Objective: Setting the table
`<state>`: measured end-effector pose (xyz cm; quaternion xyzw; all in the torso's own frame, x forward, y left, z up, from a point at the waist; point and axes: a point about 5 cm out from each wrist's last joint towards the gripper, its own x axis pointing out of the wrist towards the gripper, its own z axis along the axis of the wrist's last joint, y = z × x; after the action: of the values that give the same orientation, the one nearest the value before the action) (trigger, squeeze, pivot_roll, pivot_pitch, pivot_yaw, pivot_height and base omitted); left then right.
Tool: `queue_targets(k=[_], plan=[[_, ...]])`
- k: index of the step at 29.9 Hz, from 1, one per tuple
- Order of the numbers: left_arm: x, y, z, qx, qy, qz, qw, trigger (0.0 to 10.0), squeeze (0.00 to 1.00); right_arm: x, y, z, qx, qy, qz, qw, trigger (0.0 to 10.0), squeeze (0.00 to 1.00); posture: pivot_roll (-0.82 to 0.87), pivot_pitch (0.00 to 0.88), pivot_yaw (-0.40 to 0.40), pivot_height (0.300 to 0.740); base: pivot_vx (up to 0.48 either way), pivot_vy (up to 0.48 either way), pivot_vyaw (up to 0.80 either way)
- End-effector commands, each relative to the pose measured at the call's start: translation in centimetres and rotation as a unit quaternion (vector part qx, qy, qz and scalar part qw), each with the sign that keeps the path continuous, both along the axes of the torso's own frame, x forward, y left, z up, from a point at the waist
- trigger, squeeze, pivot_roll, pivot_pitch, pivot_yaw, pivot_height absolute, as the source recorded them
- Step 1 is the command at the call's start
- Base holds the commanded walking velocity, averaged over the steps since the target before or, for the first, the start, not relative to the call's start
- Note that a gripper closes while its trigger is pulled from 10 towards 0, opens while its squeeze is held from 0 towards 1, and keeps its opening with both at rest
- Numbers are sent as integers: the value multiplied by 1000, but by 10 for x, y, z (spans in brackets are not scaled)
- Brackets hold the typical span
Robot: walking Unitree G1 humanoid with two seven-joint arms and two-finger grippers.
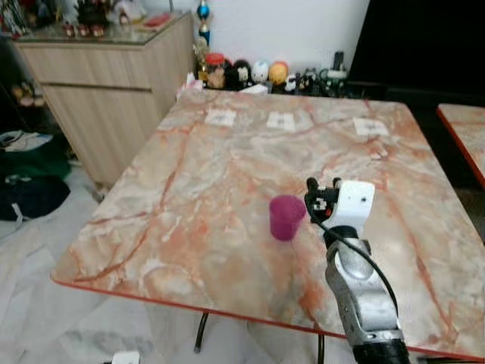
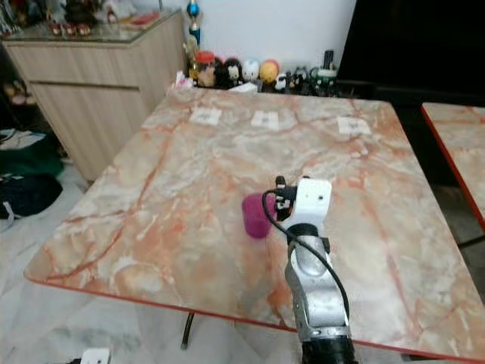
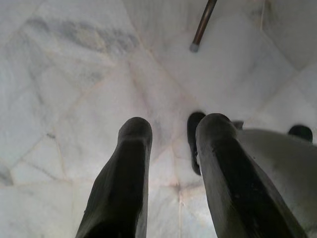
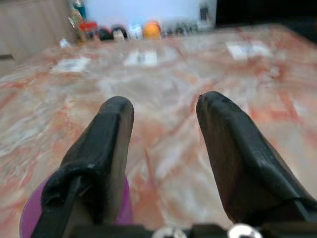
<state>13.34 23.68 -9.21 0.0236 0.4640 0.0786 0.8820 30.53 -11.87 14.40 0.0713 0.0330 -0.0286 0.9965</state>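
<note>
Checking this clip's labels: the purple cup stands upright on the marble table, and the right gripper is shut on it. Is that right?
Not quite. The purple cup does stand upright on the marble table, but the right gripper is not shut on it. The right wrist view shows its fingers apart with only tabletop between them, the cup off to one side of them.

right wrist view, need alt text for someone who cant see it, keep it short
The right gripper, its two black fingers spread open, hovers low over a pink and orange marble table, with a purple cup just beside and below one finger, not between them. Farther along the table lie three white paper sheets, with blurred toy figures behind the far edge.
</note>
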Motion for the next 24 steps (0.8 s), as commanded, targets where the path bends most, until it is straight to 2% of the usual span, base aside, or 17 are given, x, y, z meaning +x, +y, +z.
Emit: queue_targets(k=[1, 6, 13, 16, 18, 21, 24], plan=[[-5, 6, 0, 5, 7, 1, 1000, 10000, 0, -4, 4, 4, 20, 17, 1, 1000, 10000, 0, -59, 20, 7, 740, 0, 0, 0], [-10, 15, 1, 8, 11, 0, 1000, 10000, 0, -5, 15, 10, 31, 66, 45, 996, 10000, 0, -62, 21, 11, 740, 0, 0, 0], [-4, 20, 4, 9, 4, 3, 1000, 10000, 0, -1, 13, 19, 49, 97, 39, 993, 10000, 0, -56, 21, 7, 740, 0, 0, 0], [0, 19, 5, 9, 3, 2, 1000, 10000, 0, -1, 13, 14, 51, 108, 38, 992, 10000, 0, -55, 21, 8, 740, 0, 0, 0], [5, 14, 5, 6, 2, -1, 1000, 10000, 0, -4, 11, 2, 66, 141, 29, 987, 10000, 0, -53, 22, 7, 740, 0, 0, 0], [7, 9, 4, 5, 1, -3, 1000, 10000, 0, -5, 11, -6, 80, 157, 28, 984, 10000, 0, -54, 19, 9, 740, 0, 0, 0], [10, 3, 3, 3, 1, -6, 1000, 10000, 0, -4, 8, -11, 75, 171, 20, 982, 10000, 0, -54, 22, 9, 740, 0, 0, 0]])
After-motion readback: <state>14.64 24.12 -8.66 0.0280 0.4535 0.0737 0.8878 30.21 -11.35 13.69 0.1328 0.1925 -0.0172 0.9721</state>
